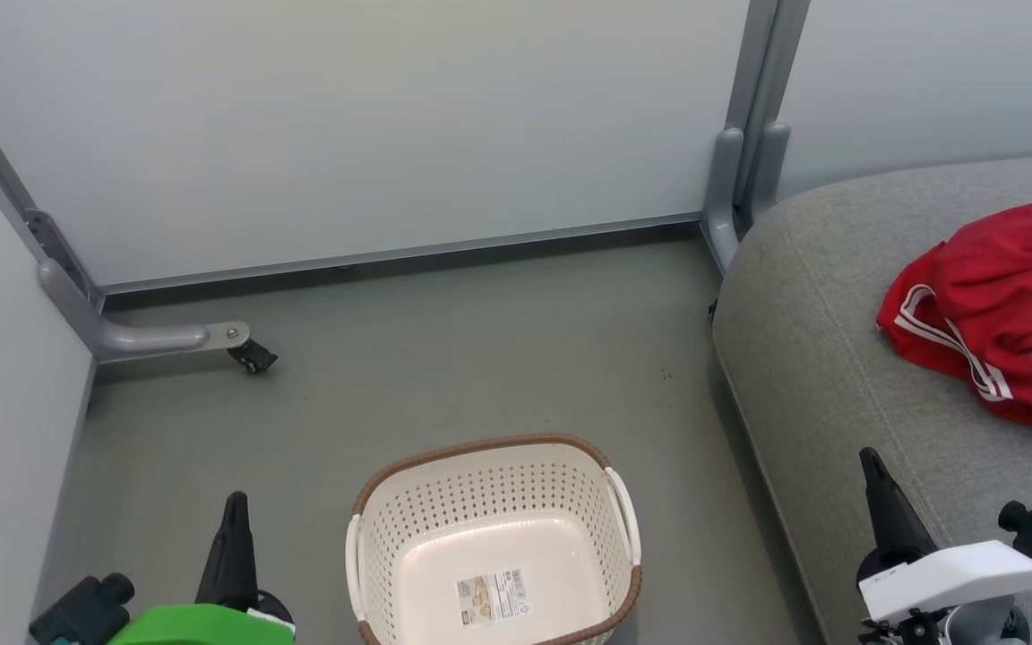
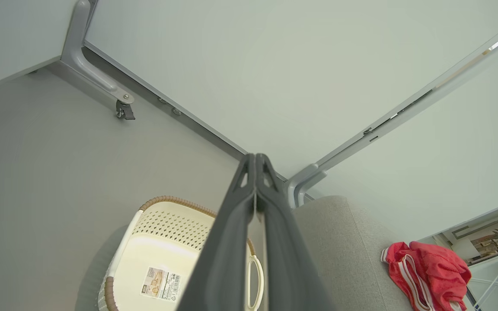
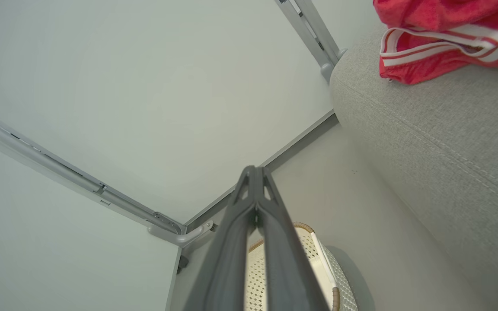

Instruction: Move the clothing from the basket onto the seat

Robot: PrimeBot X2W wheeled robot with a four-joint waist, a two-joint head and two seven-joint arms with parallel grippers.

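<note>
Since the clothing (image 1: 1000, 305) lies heaped on the seat (image 1: 838, 376) at the right and the near basket (image 1: 480, 488) holds nothing but its label (image 1: 492, 597), the left gripper (image 1: 234, 502) and right gripper (image 1: 867, 461) flank it, fingers pressed together, empty, seemingly done.

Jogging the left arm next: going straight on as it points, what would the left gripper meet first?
Probably the pale wall panel, low near its bottom rail: the shut left gripper lines up there, beyond the basket. Nothing nearer shows, though depth is unclear.
</note>
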